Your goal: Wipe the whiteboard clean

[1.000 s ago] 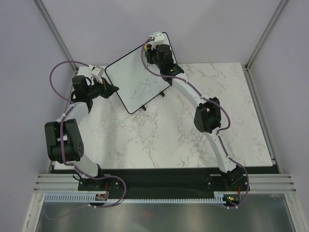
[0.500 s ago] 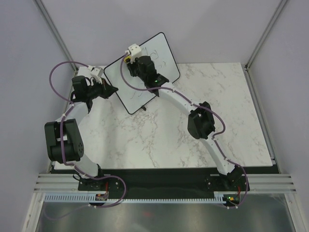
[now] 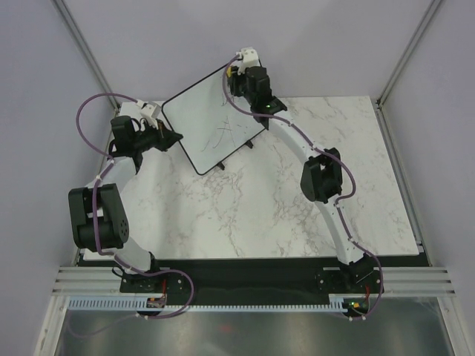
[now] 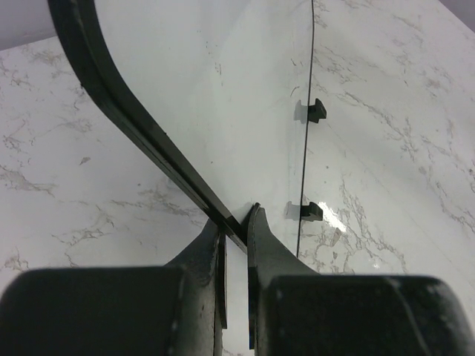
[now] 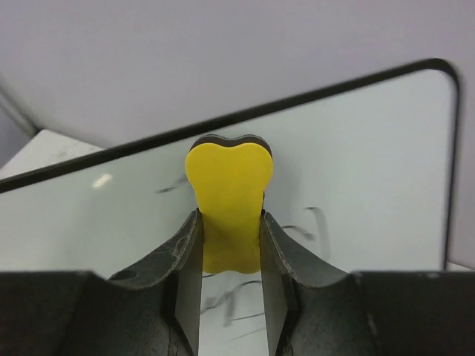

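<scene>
The left gripper (image 4: 236, 228) is pinching the whiteboard (image 4: 223, 81) by its thin black rim, steadying a stiff, glossy, likely light panel ahead; the right gripper (image 5: 230, 222) is clamping a yellow eraser (image 5: 228, 174) before its scribbled face.

Your left arm (image 3: 96, 215) is folded at the elbow, and your left hand (image 3: 172, 136) points right, clamped tight on the rim of the whiteboard (image 3: 200, 122); your right arm (image 3: 319, 178) stretches far forward in a long arc, your right hand (image 3: 232, 74) pinching a yellow eraser (image 5: 228, 185) between its fingers.
</scene>
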Motion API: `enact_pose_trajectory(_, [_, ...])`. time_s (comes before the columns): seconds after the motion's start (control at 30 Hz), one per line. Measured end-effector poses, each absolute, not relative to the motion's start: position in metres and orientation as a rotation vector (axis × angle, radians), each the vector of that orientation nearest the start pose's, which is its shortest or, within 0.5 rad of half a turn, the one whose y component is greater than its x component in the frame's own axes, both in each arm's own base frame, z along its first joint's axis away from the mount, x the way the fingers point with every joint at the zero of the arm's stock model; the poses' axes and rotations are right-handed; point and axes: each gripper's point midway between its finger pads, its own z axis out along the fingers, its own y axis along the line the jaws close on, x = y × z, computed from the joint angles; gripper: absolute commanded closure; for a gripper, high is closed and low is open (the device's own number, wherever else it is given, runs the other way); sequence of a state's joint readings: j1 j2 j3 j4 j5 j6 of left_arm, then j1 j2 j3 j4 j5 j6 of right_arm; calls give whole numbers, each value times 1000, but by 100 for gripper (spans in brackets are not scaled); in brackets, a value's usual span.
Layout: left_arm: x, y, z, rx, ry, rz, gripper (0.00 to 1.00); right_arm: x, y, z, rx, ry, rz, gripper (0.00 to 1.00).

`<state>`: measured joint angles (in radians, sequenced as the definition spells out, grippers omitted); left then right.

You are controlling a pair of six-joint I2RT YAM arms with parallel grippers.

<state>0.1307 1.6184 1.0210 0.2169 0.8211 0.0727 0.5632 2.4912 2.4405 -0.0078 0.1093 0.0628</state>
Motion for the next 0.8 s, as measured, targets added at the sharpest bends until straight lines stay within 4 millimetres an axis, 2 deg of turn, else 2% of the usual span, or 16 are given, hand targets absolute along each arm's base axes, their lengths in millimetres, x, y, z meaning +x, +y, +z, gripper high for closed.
enact_pose_trajectory(0.17, [447, -71, 180, 496, 1807, -653, 98, 670, 291, 243, -190, 1658, 314, 100])
enact_pose_trajectory(0.2, [447, -72, 180, 501, 1804, -650, 98, 675, 282, 238, -176, 1666, 305, 100])
enact_pose_trajectory(0.27, [446, -72, 181, 505, 1804, -649, 98, 678, 277, 234, -167, 1675, 303, 100])
enact_pose_trajectory(0.43, [445, -72, 179, 503, 1812, -650, 98, 673, 287, 234, -183, 1677, 309, 100])
enact_pose_trajectory(0.53, [444, -72, 178, 499, 1819, -651, 98, 667, 300, 236, -215, 1669, 315, 100])
enact_pose_trajectory(0.63, [444, -71, 177, 493, 1828, -650, 98, 654, 325, 242, -274, 1654, 327, 100])
enact_pose_trajectory(0.8, [443, -70, 177, 490, 1833, -642, 98, 617, 379, 254, -394, 1652, 402, 100])
